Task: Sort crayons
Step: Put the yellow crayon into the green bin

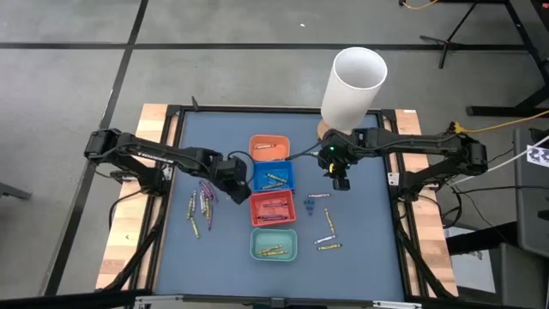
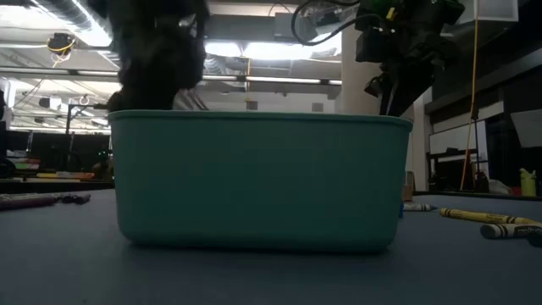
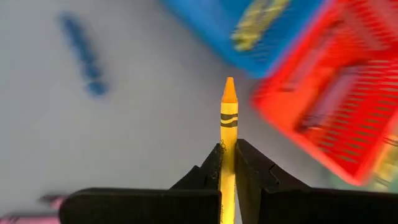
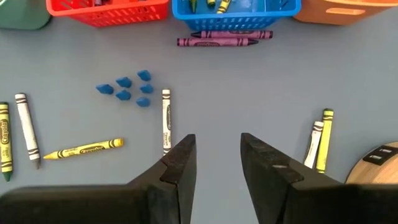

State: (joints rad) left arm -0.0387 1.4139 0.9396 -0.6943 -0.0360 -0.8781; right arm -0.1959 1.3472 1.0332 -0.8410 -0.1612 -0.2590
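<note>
My left gripper (image 1: 236,176) is beside the blue tray (image 1: 274,176), on its left, and is shut on a yellow crayon (image 3: 228,118). My right gripper (image 1: 340,180) is open and empty over the table right of the blue tray; its fingers (image 4: 180,165) stand apart above bare mat. Loose crayons lie flat on the mat: purple and yellow ones at the left (image 1: 204,196), yellow and white ones at the right (image 1: 326,230). Two purple crayons (image 4: 217,38) lie against the blue tray. My left gripper pinches the yellow crayon's wrapped body (image 3: 227,163) between its two fingers. The crayon lies along the fingers, and its pointed tip (image 3: 229,86) sticks out ahead of the fingertips. It is clear of the mat, near the blue and red trays.
Four small trays stand in a column at mid table: orange (image 1: 268,148), blue, red (image 1: 273,208), teal (image 1: 274,245). A tall white cylinder (image 1: 352,86) stands at the far right. Several small blue bits (image 4: 127,90) lie right of the red tray.
</note>
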